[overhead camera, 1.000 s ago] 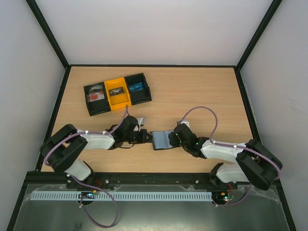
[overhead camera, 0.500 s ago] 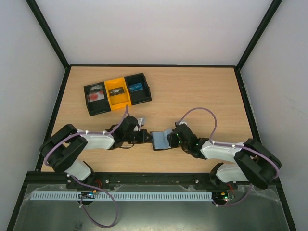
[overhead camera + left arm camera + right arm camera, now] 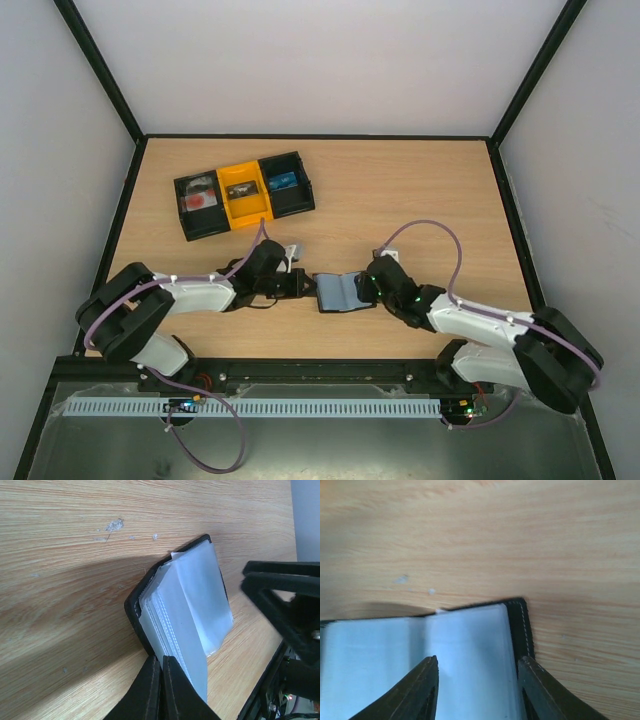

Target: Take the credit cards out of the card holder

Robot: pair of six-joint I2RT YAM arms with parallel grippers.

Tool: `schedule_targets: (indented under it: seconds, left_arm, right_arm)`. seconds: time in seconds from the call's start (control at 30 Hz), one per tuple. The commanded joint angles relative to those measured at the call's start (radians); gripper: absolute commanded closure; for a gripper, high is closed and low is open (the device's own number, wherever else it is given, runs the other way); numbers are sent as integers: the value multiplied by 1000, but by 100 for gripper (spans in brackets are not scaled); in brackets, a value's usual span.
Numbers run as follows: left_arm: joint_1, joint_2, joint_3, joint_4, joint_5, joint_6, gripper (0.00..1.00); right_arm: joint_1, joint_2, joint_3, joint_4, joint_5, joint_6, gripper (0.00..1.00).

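- Black folding card holder [image 3: 340,292] with grey-blue inner panels lies open on the light wooden table [image 3: 420,200], near its front edge, between the two grippers.
- Translucent pale plastic sleeves [image 3: 195,595] are fanned up from the spine. No credit cards can be told apart from the sleeves in any view.
- Handling, as judged: the holder is light and floppy at the fold. The sleeves are thin, limp and smooth, so they are likely to slide or buckle under a pinch. Any card inside would be stiff and slick.
- Grasp point, as judged: pin the black cover at its edge and take a card by its exposed short end at a sleeve mouth, not by the sleeve film.
- Left gripper [image 3: 161,662] has its fingers pressed together at the holder's left edge, apparently clamping the cover edge.
- Right gripper [image 3: 477,661] is partly open, with its fingers straddling a sleeve page and the outer finger over the black stitched border.
- Black-and-yellow three-compartment tray [image 3: 182,207] stands well apart, towards the far left of the table.
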Motion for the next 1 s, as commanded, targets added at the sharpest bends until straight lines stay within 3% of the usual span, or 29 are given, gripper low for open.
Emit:
schedule_targets:
  seconds: [0.0,0.27,0.5,0.97]
  left_arm:
    - [1,-24,2,-17,14,20,97]
    - [-1,-23,-8,-20,27,28,97]
    - [-1,-25,-26,-30,29,38,97]
    - [-2,-25,-22,-36,28,47,97]
  right_arm:
    - [5,-108,60,-113,24,1,56]
    - [13,-68,37,38,-204,45,53]
    - [66,-12,44,71,-203,65,40]
    - [148,146,91,89,-179,72,39]
